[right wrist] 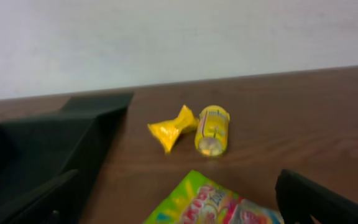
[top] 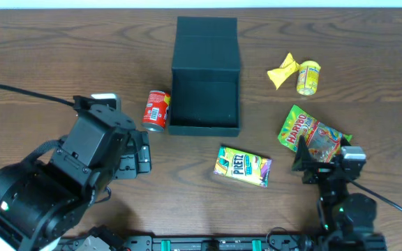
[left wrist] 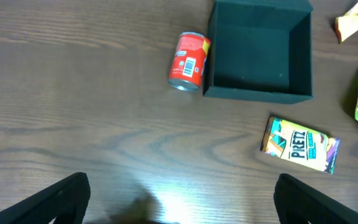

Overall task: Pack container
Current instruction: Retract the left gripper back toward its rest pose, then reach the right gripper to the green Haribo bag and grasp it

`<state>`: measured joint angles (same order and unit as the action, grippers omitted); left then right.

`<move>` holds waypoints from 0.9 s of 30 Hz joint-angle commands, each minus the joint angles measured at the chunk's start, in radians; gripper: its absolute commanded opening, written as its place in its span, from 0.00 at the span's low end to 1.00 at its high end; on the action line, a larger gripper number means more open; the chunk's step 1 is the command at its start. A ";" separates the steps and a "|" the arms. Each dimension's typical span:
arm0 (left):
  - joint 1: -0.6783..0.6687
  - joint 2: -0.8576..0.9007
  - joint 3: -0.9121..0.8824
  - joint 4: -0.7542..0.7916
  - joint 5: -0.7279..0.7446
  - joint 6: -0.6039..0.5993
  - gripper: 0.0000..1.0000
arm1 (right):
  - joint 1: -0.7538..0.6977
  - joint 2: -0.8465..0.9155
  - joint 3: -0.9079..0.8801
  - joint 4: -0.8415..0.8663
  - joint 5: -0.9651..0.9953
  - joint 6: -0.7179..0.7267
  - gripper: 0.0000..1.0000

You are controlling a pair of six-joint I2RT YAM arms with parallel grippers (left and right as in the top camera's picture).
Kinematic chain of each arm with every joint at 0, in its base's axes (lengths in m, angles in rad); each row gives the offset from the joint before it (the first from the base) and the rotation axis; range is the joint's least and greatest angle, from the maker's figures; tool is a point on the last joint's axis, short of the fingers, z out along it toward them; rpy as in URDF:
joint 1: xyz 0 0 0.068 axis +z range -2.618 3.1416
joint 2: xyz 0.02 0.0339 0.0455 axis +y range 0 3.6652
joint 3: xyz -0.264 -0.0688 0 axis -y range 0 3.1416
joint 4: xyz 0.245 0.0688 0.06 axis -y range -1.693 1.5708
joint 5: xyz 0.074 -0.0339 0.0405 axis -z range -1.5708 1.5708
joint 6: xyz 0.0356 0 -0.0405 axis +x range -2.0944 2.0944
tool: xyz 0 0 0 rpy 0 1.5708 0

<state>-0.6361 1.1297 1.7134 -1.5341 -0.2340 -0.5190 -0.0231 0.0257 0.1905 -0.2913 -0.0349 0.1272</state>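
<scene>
The container [top: 204, 101] sits on the far middle of the wooden counter [top: 61, 56], a shallow dark-teal square box with its flap lid folded back flat toward the far edge, so the inside lies bare to the overhead view; the left wrist view shows the same bare floor and low walls [left wrist: 258, 56], and the right wrist view catches its side and lid at the left [right wrist: 36, 149]

Just beside its left wall a red can [top: 156, 110] lies on its side [left wrist: 189, 61]; whether it touches the wall I cannot tell. Near the front right corner, apart from the box, a Pretz packet [top: 242, 166] lies flat and slightly tilted [left wrist: 300, 144]. Farther right a Haribo bag [top: 311, 134] lies flat [right wrist: 216, 205]. Well beyond it, toward the far right, a small yellow can [top: 308, 77] lies on its side [right wrist: 212, 129] with a crumpled yellow wrapper [top: 283, 70] just beside it on its left [right wrist: 173, 127]

The left hand [left wrist: 179, 205] hangs over bare wood in front of the red can, its two fingers [left wrist: 61, 199] spread wide apart. The right hand [right wrist: 179, 211] hangs at the near edge of the Haribo bag, fingers [right wrist: 322, 202] likewise spread wide
</scene>
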 commanded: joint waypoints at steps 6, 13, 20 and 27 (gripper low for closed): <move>0.001 0.000 0.010 -0.003 0.007 0.010 0.95 | 0.004 0.094 0.422 -0.344 -0.025 0.018 0.99; 0.001 0.000 0.010 -0.003 0.007 0.010 0.95 | 0.004 0.350 0.704 -0.618 -0.027 0.014 0.99; 0.001 0.000 0.010 -0.003 0.007 0.011 0.95 | 0.004 0.740 0.930 -0.878 -0.217 -0.155 0.99; 0.001 0.000 0.010 -0.003 0.007 0.010 0.95 | 0.004 1.017 1.087 -1.073 -0.280 -0.375 0.99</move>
<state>-0.6361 1.1305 1.7138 -1.5364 -0.2302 -0.5190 -0.0227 0.9932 1.2362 -1.3468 -0.2565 -0.1200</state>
